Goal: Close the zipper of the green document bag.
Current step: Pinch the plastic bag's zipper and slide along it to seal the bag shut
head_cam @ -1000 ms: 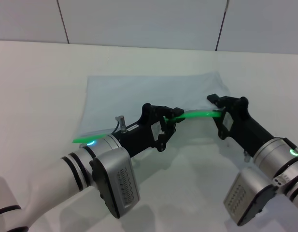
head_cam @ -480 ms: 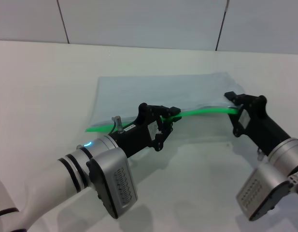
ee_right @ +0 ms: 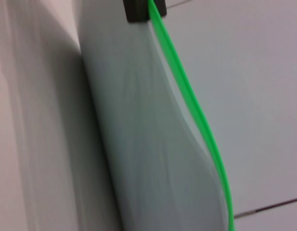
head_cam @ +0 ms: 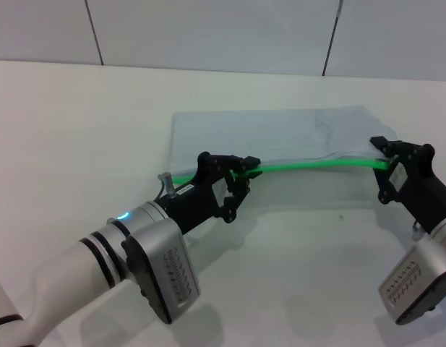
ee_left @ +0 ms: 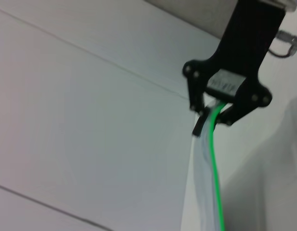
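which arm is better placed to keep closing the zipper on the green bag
Probably the left. The right claw is shut on the zipper at the bag's right end, while the left claw pinches the strip further left, which slides through it as the right pulls the green document bag.

Left arm: reaches in from the near left, forearm low; left gripper (head_cam: 241, 168) clamped on the zipper (head_cam: 309, 165) partway along. Right arm: enters from the right; right gripper (head_cam: 387, 146) apparently pinching the strip's right end
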### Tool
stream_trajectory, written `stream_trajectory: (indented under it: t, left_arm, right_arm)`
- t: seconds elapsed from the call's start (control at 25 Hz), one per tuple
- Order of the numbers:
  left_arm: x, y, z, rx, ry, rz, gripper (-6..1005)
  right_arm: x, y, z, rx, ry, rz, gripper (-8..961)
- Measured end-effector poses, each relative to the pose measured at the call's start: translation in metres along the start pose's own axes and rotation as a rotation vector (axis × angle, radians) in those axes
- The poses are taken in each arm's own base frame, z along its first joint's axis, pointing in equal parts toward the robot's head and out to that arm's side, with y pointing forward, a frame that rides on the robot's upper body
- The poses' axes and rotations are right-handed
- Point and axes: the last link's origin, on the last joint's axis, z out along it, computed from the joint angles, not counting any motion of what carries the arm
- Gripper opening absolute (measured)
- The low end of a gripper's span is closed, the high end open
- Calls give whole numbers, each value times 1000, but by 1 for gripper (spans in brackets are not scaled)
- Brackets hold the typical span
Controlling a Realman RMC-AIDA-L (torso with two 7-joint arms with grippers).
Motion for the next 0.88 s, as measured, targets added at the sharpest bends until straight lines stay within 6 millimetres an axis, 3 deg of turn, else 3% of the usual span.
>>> stream_trajectory:
  t: [0.88]
  left_arm:
    - [-18, -3, -20, 109, -124, -89, 79]
  right_arm:
    - [30, -6, -8, 29, 109, 68, 48]
